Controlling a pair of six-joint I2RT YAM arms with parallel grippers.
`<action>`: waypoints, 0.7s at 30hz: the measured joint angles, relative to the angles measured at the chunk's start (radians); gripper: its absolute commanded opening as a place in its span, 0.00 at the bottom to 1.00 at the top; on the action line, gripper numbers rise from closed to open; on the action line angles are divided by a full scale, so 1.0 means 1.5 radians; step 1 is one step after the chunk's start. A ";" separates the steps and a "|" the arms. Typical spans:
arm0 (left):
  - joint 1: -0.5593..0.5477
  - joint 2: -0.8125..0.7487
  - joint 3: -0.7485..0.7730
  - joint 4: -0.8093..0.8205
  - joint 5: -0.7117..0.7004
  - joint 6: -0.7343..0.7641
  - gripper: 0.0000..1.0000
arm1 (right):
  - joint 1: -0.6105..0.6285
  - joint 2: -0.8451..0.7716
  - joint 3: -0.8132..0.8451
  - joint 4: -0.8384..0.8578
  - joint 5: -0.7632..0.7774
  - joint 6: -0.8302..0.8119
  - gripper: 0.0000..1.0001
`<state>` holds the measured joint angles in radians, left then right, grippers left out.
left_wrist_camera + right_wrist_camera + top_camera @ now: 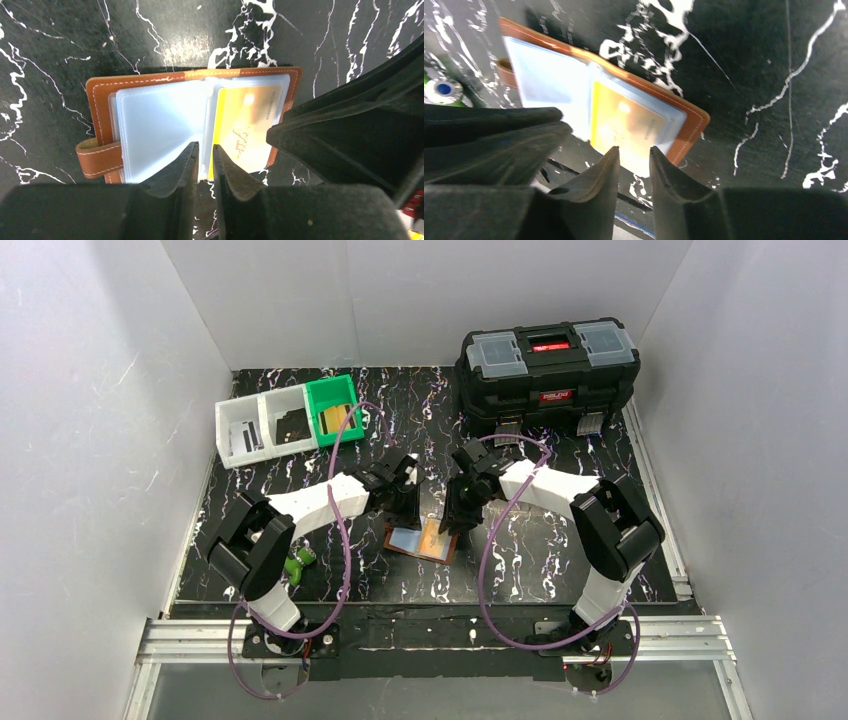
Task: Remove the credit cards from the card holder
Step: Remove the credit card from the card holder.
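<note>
1. Two grippers are down at the open card holder [420, 542], which lies flat on the black marbled table [560, 560]. The left gripper [205, 149] is at its fold and the right gripper [633, 152] at its card-bearing half.
2. Left gripper: jaws drawn in to a narrow slit. The tips sit on the holder's edge nearest them, right at the fold, with pale sleeve plastic showing in the slit. I cannot tell whether they pinch that sleeve or only rest against it.
3. Right gripper: jaws parted by a modest gap, wider than the left's. One fingertip stands on each side of a short stretch of the credit card's [624, 125] nearest edge. I read them as apart, not clamped on it.
4. Credit card: yellow-orange, seated in a clear pocket directly ahead of the right fingertips and just right of the left fingertips. Its printing is too blurred to read.
5. Left of the left fingertips is the other half, with glossy grey-blue pockets; I cannot tell what they hold. A brown strap tab [99, 159] sticks out at that side.
6. Well beyond both grippers are a black toolbox [548, 365], white bins [255, 425] and a green bin [333, 405].
</note>
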<state>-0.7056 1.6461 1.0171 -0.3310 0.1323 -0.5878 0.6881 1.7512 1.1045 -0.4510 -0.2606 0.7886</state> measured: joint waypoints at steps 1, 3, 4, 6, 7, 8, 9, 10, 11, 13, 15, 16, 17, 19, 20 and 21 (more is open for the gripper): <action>0.004 0.000 -0.002 0.006 0.007 0.000 0.17 | 0.000 0.000 -0.006 -0.003 0.001 -0.001 0.30; 0.012 0.000 -0.006 0.020 0.019 -0.003 0.17 | 0.001 0.000 -0.013 -0.008 0.004 -0.002 0.28; 0.014 0.000 -0.008 0.024 0.025 -0.004 0.18 | 0.001 0.000 -0.014 -0.011 0.006 -0.002 0.28; 0.016 0.000 -0.013 0.032 0.037 -0.007 0.18 | 0.001 0.000 -0.014 -0.013 0.010 -0.004 0.27; 0.016 0.000 -0.015 0.035 0.043 -0.009 0.18 | 0.001 0.001 -0.014 -0.013 0.012 -0.005 0.27; 0.016 0.000 -0.017 0.038 0.047 -0.010 0.18 | 0.001 0.002 -0.014 -0.013 0.013 -0.005 0.27; 0.016 0.000 -0.018 0.040 0.052 -0.011 0.18 | 0.001 0.004 -0.014 -0.013 0.015 -0.006 0.26; 0.016 0.000 -0.019 0.042 0.056 -0.012 0.18 | 0.001 0.006 -0.014 -0.013 0.016 -0.007 0.25; 0.016 0.000 -0.019 0.045 0.061 -0.013 0.19 | 0.001 0.010 -0.014 -0.014 0.016 -0.008 0.24; 0.018 0.000 -0.019 0.048 0.066 -0.014 0.19 | 0.001 0.020 -0.012 -0.015 0.018 -0.013 0.22; 0.020 0.000 -0.019 0.050 0.072 -0.015 0.19 | 0.001 0.030 -0.004 -0.020 0.016 -0.018 0.20; 0.020 0.001 -0.020 0.051 0.074 -0.016 0.19 | 0.001 0.035 0.003 -0.021 0.016 -0.022 0.20; 0.021 0.002 -0.020 0.052 0.075 -0.017 0.19 | 0.001 0.040 0.012 -0.023 0.018 -0.025 0.20; 0.024 0.002 -0.022 0.053 0.075 -0.017 0.19 | 0.001 0.054 0.029 -0.026 0.018 -0.031 0.19; 0.025 0.002 -0.025 0.054 0.074 -0.018 0.20 | 0.001 0.062 0.039 -0.029 0.017 -0.035 0.19; 0.027 0.002 -0.028 0.054 0.074 -0.018 0.20 | 0.001 0.069 0.049 -0.031 0.017 -0.039 0.19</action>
<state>-0.6648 1.6493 0.9749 -0.2498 0.2440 -0.6150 0.6903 1.8547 1.1774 -0.4976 -0.2350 0.7301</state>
